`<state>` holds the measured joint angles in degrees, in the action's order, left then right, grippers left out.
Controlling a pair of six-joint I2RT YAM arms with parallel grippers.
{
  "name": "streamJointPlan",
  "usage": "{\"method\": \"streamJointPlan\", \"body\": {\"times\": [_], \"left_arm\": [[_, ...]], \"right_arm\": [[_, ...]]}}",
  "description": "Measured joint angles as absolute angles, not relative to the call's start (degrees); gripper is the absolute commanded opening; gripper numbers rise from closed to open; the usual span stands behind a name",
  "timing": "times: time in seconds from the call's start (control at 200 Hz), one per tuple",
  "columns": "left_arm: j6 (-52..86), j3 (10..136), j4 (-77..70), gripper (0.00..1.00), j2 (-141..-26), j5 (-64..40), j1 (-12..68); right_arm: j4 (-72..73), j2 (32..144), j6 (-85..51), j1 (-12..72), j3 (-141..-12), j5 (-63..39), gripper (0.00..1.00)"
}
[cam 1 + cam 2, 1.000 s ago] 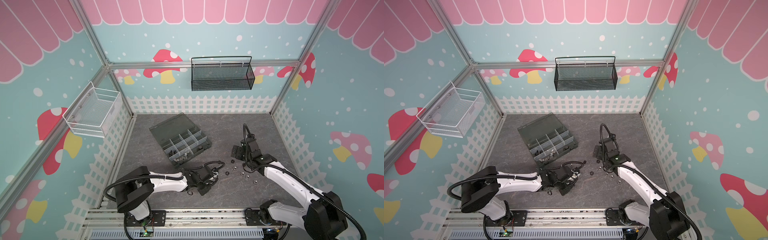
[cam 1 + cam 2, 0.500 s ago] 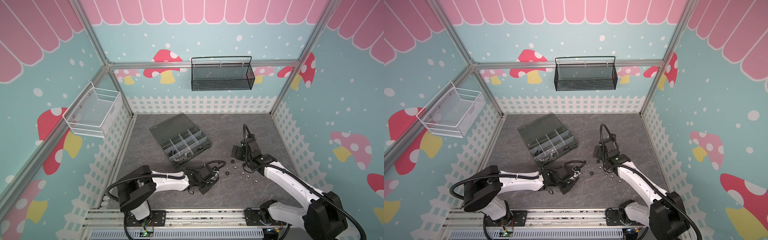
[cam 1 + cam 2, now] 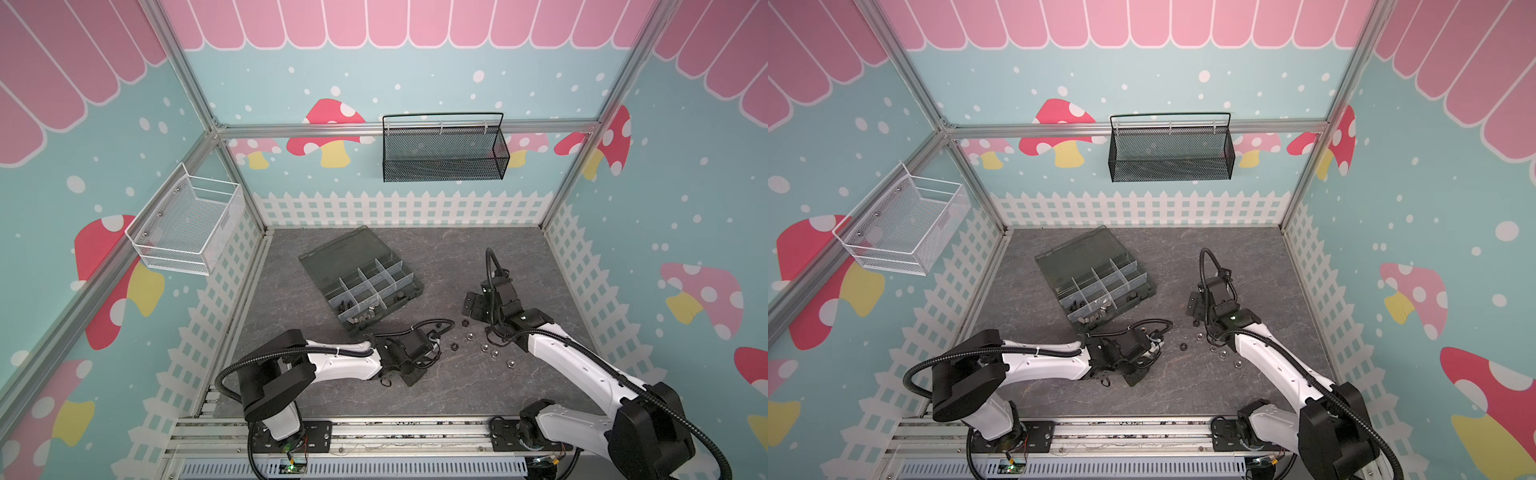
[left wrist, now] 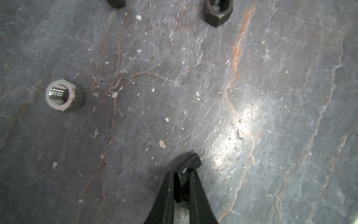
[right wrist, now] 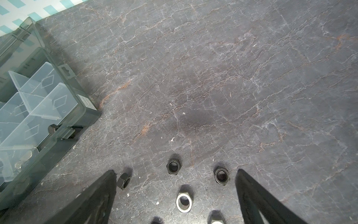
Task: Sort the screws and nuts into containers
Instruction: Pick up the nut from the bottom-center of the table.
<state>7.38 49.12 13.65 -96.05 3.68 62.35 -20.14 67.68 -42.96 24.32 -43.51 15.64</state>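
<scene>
Gripping black nut [image 4: 188, 163] — left pincer [image 4: 183, 174] — faceted, dark.

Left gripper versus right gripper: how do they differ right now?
The left gripper is shut on a small black part; the right gripper is wide open and holds nothing. The left gripper sits near the front of the table, with few nuts around it; the right gripper's fingers straddle a cluster of loose nuts, one black nut beside a fingertip. Both point down, but only the left is close to the table.
</scene>
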Motion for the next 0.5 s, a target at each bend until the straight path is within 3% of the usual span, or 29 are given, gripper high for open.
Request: {"method": "streamJointPlan", "body": {"times": [0.255, 0.5], "left_arm": [[9.26, 48.69, 14.13, 0.0, -95.15, 5.02, 62.35], [12.6, 47.92, 14.81, 0.0, -91.9, 9.1, 62.24]], "right_arm": [[-20.14, 68.62, -42.96, 24.32, -43.51, 15.59, 0.97], [-20.14, 68.62, -42.96, 24.32, -43.46, 15.57, 0.97]]}}
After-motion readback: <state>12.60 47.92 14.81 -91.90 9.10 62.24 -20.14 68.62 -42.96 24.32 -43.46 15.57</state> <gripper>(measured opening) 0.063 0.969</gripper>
